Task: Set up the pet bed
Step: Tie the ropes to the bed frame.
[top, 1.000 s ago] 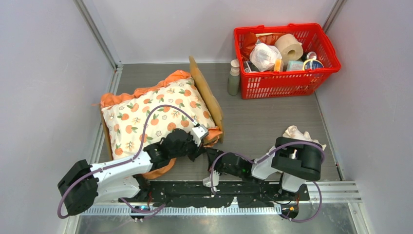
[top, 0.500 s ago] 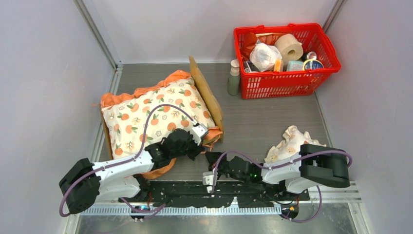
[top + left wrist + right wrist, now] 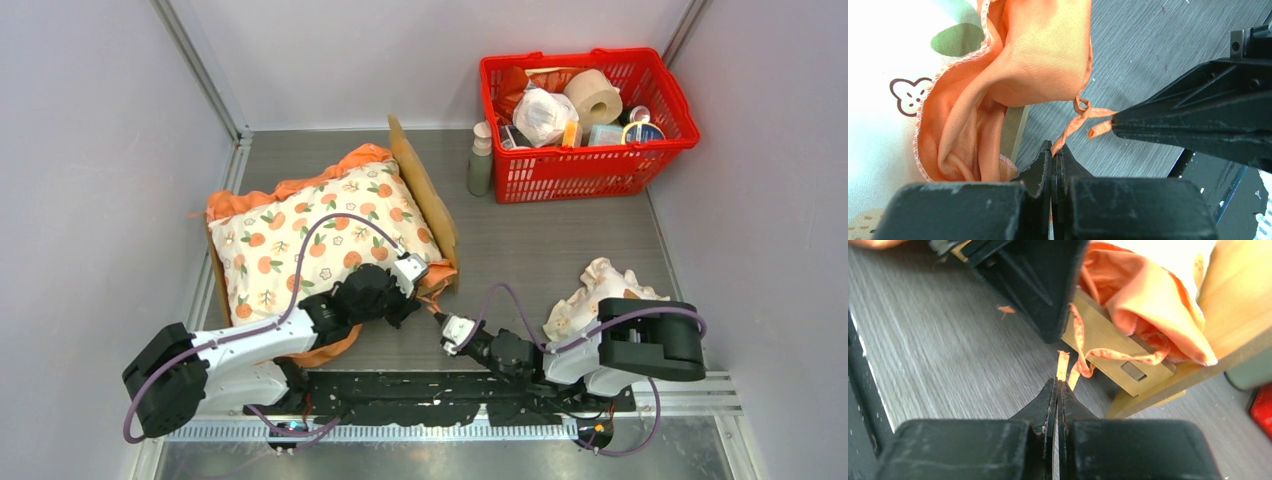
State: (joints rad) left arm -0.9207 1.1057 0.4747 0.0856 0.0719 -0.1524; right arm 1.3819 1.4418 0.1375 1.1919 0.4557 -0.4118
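Left wrist view, left gripper (image 3: 1052, 152) jaws clamped on orange tie (image 3: 1068, 131), right gripper (image 3: 1057, 383) jaws likewise, beside pet bed (image 3: 1098, 332).

pet bed (image 3: 423, 190) base hidden under cushion (image 3: 268, 232), pillow (image 3: 592, 284) partly behind right arm (image 3: 645, 342)

We are seeing the cushion (image 3: 320, 235) lying on the pet bed (image 3: 425, 190) at left, the basket (image 3: 585, 172) sitting far right, a bottle (image 3: 481, 160) standing just left of it, a pillow (image 3: 590, 290) lying near right.

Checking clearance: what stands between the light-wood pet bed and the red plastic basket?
A small grey-green bottle with a pale cap, upright beside the basket; top view shows it.
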